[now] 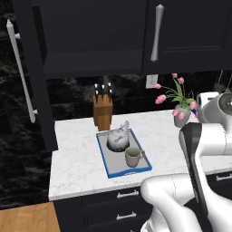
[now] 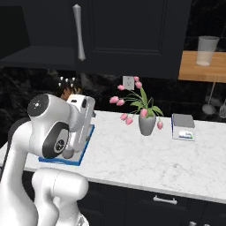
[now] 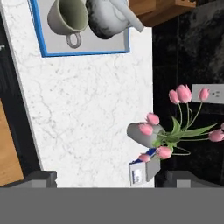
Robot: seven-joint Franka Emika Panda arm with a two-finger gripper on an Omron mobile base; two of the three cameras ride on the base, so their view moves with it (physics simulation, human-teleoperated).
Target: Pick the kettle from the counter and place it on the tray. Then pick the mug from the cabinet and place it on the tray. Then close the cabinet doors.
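1. The kettle (image 1: 118, 137) and the mug (image 1: 132, 157) both stand on the tray (image 1: 103, 157) at the centre of the left base view, the mug just in front of the kettle, so what remains appears to be the cabinet doors.
2. The left door (image 1: 27, 72) stands swung out at the left edge of that view, its long silver bar handle (image 1: 20, 72) facing the room; the right door (image 1: 190, 34) at the upper right looks shut or nearly so.
3. The open door is a stiff, rigid panel on hinges; I judge it light to swing but unforgiving of a skewed push. A flat push on the panel near its free edge, or a hold on the bar, should serve; the polished bar looks slippery.
4. The pincer's jaws stand wide apart and hold nothing, its dark tips low in the hand view.
5. The hand view looks down on the counter (image 3: 83, 113), with tray, mug and kettle at its top and a vase of pink tulips (image 3: 144, 133) lower right.
6. The right base view adds a small scale (image 2: 183, 127) beside the vase and a glass (image 2: 206, 50) on a wooden shelf at the upper right.
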